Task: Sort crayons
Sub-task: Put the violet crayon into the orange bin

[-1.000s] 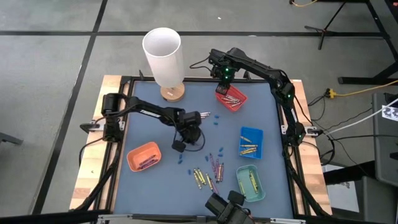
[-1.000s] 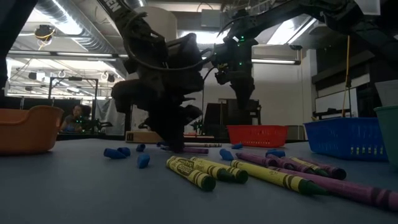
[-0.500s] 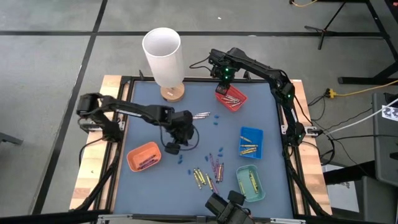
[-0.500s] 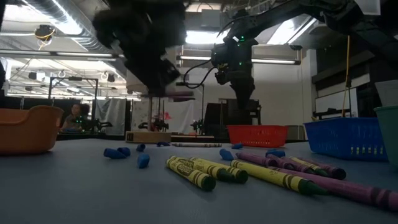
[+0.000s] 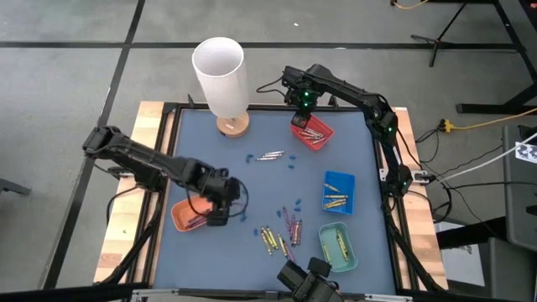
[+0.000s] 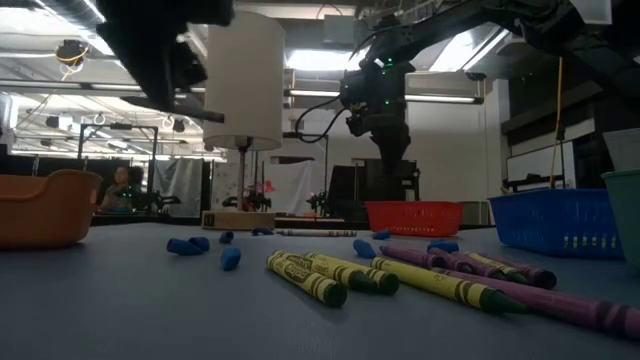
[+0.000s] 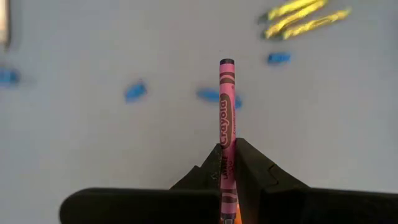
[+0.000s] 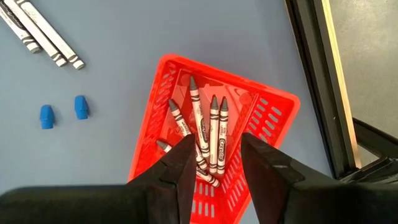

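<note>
- Pink crayon [image 7: 226, 118], its wrapper reading "Crayola", is clenched in the left jaws [image 7: 227, 163] beside the orange tray [image 5: 186, 208].
- Right jaws [image 8: 216, 163] hang released over the red tray [image 8: 277, 118], which holds about five grey crayons [image 8: 214, 134].
- Three more grey crayons [image 5: 270, 155] lie loose on the blue worktop [image 5: 268, 189].
- Yellow and purple crayons [image 5: 282, 231] lie scattered between the four trays.

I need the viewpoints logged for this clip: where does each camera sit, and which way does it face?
High: overhead, straight down; both arms, left gripper by the orange tray.
Low: table height, across loose crayons; arms overhead.
Left wrist: down past shut fingers holding a pink crayon.
Right wrist: down past open right gripper into the red basket, shared with high and low views.
</note>
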Tool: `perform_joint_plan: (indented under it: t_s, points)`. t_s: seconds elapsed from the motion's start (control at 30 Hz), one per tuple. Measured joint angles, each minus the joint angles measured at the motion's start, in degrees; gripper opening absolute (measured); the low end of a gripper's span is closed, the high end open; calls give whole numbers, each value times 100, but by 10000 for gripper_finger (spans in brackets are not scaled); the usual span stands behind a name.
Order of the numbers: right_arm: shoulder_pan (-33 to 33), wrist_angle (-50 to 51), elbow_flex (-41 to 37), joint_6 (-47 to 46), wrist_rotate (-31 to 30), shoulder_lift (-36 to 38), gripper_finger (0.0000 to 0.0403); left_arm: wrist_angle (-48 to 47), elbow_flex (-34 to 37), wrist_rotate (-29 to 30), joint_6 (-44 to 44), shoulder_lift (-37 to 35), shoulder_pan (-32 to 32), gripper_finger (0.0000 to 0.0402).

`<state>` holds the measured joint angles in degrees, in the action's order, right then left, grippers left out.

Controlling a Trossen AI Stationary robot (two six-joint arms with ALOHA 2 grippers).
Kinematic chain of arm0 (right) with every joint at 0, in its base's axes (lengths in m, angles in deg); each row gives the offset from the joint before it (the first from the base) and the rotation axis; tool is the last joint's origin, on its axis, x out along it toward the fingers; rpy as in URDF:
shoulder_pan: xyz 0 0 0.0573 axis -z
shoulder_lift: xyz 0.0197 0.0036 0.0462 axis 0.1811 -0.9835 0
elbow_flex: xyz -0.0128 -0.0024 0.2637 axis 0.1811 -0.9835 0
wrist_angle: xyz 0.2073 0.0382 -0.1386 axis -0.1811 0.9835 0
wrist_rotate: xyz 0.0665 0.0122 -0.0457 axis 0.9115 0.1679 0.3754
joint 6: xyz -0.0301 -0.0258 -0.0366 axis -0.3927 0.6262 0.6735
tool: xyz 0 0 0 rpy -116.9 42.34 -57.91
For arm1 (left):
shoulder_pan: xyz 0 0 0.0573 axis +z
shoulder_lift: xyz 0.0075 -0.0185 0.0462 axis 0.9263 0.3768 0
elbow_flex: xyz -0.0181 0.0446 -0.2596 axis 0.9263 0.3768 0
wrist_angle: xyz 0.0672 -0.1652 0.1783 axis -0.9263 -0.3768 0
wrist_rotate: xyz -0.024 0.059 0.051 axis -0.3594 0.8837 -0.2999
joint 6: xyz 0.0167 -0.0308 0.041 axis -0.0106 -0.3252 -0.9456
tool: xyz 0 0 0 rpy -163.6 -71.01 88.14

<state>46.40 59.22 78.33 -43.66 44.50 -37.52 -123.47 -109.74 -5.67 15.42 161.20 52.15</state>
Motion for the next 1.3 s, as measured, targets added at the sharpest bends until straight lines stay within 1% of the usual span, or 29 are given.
perform_joint_plan:
  t_s: [0.07,0.23,0.43,0.67,0.77,0.87,0.93,1.1,1.3]
  points:
    - [2,18,1,0,0,0,127,-293,9,216,494,0,-264,6]
    - [0,79,1,0,1,0,127,-529,116,716,1742,-3,-869,6]
    - [0,76,0,0,0,0,127,-665,361,1027,3292,-8,-1571,6]
    - [0,68,1,-28,32,0,127,-775,699,1088,4823,-8,-2302,6]
    - [2,59,0,-33,312,0,127,-773,817,1097,5286,-8,-2547,6]
    - [0,57,1,-41,594,0,127,-777,914,1093,5586,-8,-2737,6]
    - [0,54,1,-46,734,0,127,-783,962,1093,5610,-8,-2819,6]
    - [-2,8,1,-44,754,0,127,-779,1038,1090,5608,-8,-2857,6]
    - [-104,-353,1,-44,799,0,127,-777,1073,1088,5613,-8,-2857,14]
